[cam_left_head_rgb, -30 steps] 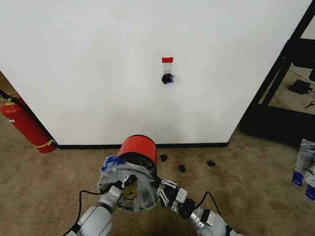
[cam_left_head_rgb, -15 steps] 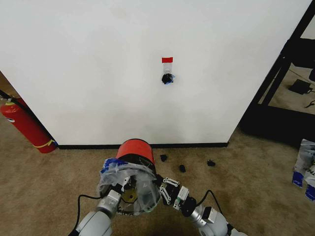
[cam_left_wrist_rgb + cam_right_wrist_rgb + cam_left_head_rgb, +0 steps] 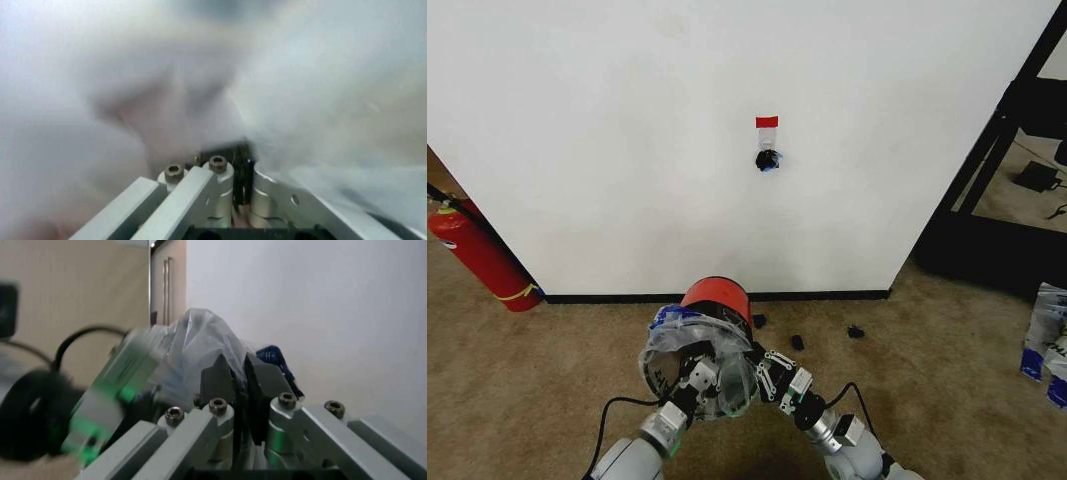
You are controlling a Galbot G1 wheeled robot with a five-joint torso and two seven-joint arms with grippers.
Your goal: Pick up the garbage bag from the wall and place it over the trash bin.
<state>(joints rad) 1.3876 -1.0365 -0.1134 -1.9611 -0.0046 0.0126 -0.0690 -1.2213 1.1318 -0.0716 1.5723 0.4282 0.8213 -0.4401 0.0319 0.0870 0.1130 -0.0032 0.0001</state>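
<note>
plastic of the garbage bag (image 3: 689, 355) is bunched in a loose dome over the near mouth of the trash bin (image 3: 719, 297), which stands on the carpet just in front of the wall (image 3: 627, 150). the bag's open rim faces toward the robot and sags on the near side, while the bin's red part shows bare behind it on the wall side, so the film seems to cover only the near half of the opening. that is the relation that matters: the uncovered edge lies beyond both claws, toward the wall, and i judge the film must be drawn that way and down.

the left claw (image 3: 697, 378) is inside the bag's mouth, and its wrist view shows the jaws together with white film pressed all around them (image 3: 230, 165), so it looks clamped on the bag. the right claw (image 3: 762, 375) sits just beside the bag's right edge, its fingers (image 3: 220, 377) closed with only a thin slit between them, plastic lying against the tips; it appears to pinch the bag's edge too. both arms are about equally near.

further out, small black scraps (image 3: 797, 342) lie on the carpet to the right of the bin, near the baseboard. a red fire extinguisher (image 3: 477, 255) leans by the wall well off to the left, and a crumpled black bundle (image 3: 767, 160) under a red-topped strip (image 3: 767, 121) hangs on the wall above. none of these stand in the way.
</note>
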